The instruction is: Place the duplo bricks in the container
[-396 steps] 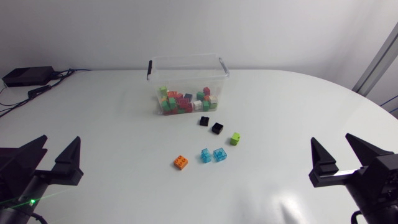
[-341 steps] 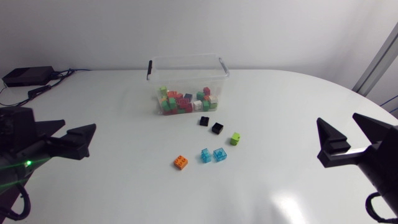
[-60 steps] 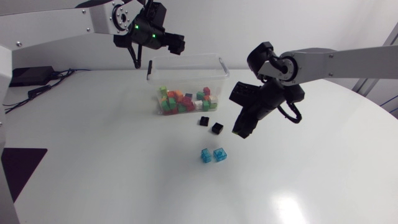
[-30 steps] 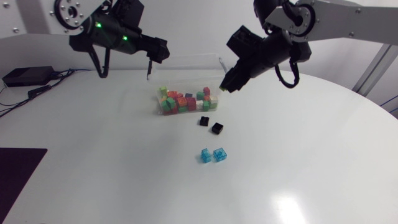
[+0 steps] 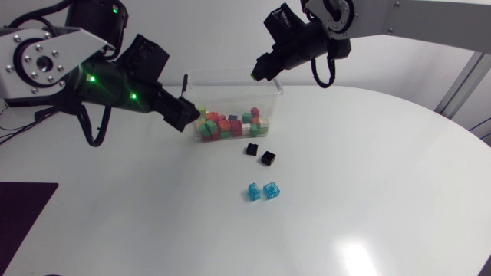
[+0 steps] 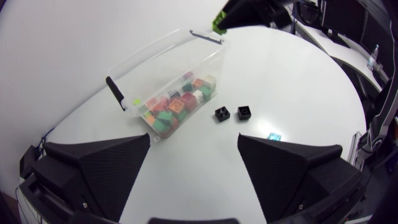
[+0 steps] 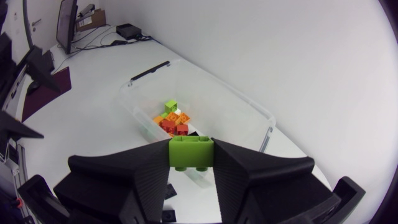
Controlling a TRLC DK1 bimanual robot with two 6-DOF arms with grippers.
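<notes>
My right jaws, clamped on the green brick (image 7: 191, 151), have just swung up over the container (image 5: 270, 83) for the drop (left jaws, wide and empty, are raised beside it), leaving two black bricks (image 5: 252, 149) and two blue bricks (image 5: 271, 189) on the worktop (image 5: 368, 192).

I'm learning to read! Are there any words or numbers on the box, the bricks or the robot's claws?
None to read. The container, the bricks in it, the black bricks, the blue bricks and the green brick in the right claw show no legible words or numbers.
</notes>
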